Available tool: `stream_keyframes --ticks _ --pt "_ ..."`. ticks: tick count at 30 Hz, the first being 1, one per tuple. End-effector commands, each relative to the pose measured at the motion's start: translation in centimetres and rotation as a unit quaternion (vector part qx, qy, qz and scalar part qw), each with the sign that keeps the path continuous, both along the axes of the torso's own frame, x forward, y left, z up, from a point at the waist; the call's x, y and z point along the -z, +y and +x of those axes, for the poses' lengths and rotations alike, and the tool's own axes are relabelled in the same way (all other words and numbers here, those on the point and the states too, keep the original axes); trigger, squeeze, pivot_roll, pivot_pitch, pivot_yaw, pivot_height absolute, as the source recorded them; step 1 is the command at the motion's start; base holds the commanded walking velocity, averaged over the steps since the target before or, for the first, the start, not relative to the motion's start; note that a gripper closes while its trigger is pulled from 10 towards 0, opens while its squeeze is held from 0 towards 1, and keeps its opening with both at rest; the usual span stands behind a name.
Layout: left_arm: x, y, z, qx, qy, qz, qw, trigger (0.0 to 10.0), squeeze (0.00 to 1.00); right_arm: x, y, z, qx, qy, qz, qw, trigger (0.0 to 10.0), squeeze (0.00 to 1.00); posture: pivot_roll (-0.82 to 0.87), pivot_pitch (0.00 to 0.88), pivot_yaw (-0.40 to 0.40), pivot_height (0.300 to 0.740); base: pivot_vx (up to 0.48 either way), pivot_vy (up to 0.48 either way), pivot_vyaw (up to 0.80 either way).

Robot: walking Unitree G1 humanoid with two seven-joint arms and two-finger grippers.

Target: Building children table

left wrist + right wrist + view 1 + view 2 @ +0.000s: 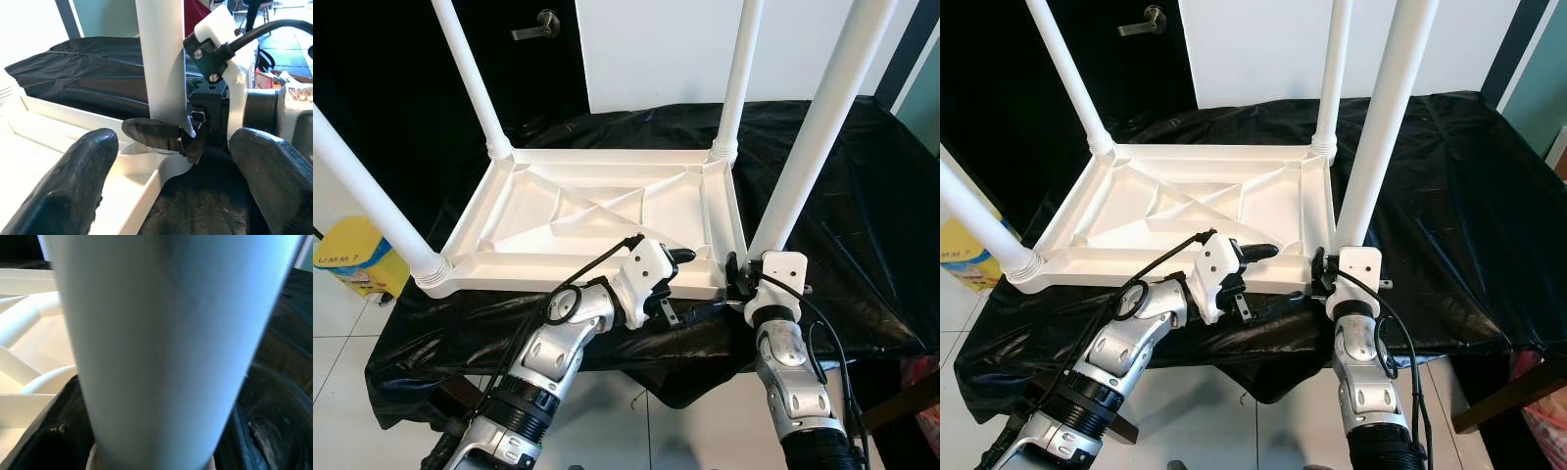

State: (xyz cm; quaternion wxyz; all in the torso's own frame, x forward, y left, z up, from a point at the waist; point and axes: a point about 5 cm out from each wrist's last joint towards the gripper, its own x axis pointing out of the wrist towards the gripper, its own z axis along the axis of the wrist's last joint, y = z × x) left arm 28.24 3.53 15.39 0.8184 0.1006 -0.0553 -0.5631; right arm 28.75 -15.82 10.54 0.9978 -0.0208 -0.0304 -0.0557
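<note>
A white plastic children's table point(524, 211) lies upside down on a black-draped surface, with all of its white legs pointing up. My right gripper point(741, 276) is shut on the base of the near right leg point(813, 127), where it meets the corner socket. In the right wrist view that leg point(171, 342) stands close between the dark fingers point(54, 435). My left gripper point(691, 284) is open at the table's near rim, just left of that corner. One of its fingers point(73, 186) is over the table's underside and the other over the cloth. The rim lies between them.
The black cloth point(862, 196) hangs over the front edge above a tiled floor. A yellow object point(352, 257) sits on the floor at the left. A dark door with a lever handle point(536, 24) and a white panel stand behind. The other legs point(470, 78) rise steeply around the work area.
</note>
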Motion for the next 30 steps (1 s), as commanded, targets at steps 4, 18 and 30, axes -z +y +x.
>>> stream_keyframes --ticks 4,18,30 --pt "0.0 0.4 0.3 -0.020 -0.005 -0.003 1.000 10.0 0.00 -0.2 -0.3 -0.3 -0.065 -0.009 0.014 0.998 10.0 1.00 -0.19 0.000 0.030 0.740 0.000 0.000 0.00" --pt "0.1 0.4 0.0 -0.013 -0.002 0.000 1.000 10.0 0.00 -1.5 -3.3 0.9 -0.318 0.017 -0.058 0.946 10.0 0.00 -0.19 0.000 0.050 0.740 0.000 0.000 0.00" --pt "-0.2 0.1 -0.1 -0.010 0.000 -0.006 1.000 10.0 0.00 -1.1 -4.1 2.5 -0.404 0.068 -0.091 0.907 0.0 0.00 -0.19 0.000 0.059 0.740 0.000 0.000 0.00"
